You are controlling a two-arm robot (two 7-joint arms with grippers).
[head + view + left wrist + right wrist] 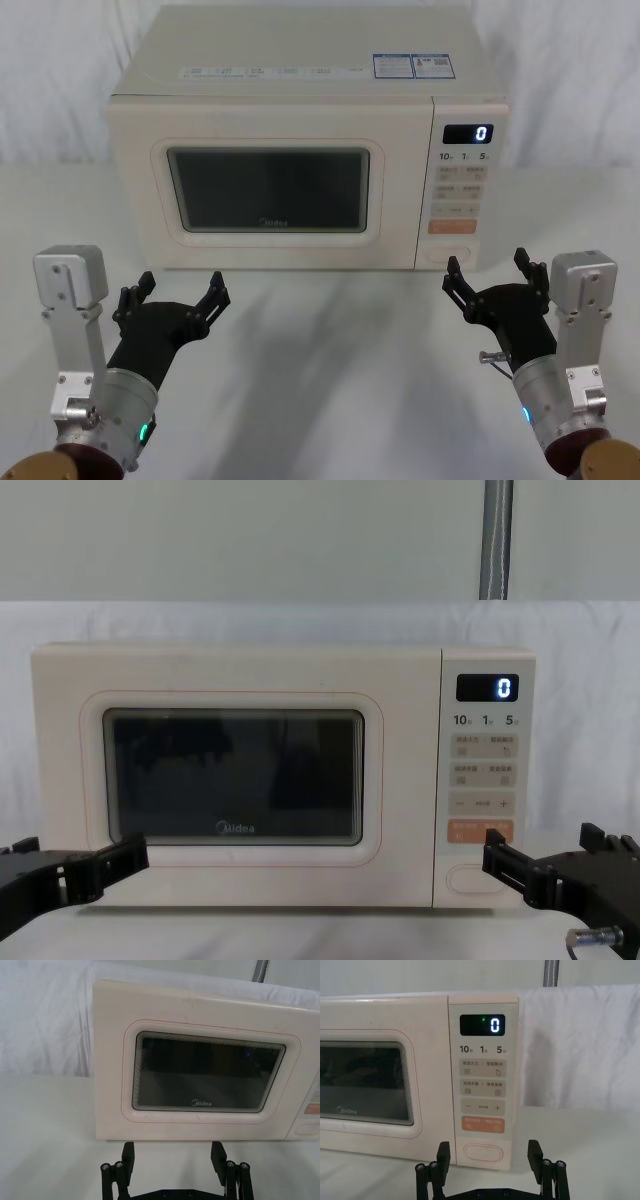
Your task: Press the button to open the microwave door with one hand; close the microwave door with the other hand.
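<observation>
The cream microwave stands at the back of the white table with its door (270,190) (200,1065) (235,780) (365,1085) shut flush against the body. The wide cream button (449,255) (482,1152) (470,878) (306,1130) sits at the bottom of the control panel, under the orange key. My right gripper (490,276) (490,1155) (545,865) hovers open a short way in front of the button, touching nothing. My left gripper (180,290) (172,1157) (75,870) is open too, in front of the door's lower left part.
The panel display (467,133) reads 0. White cloth hangs behind the microwave, and a grey pole (495,540) rises at the back right. Bare white table (330,350) lies between the two arms.
</observation>
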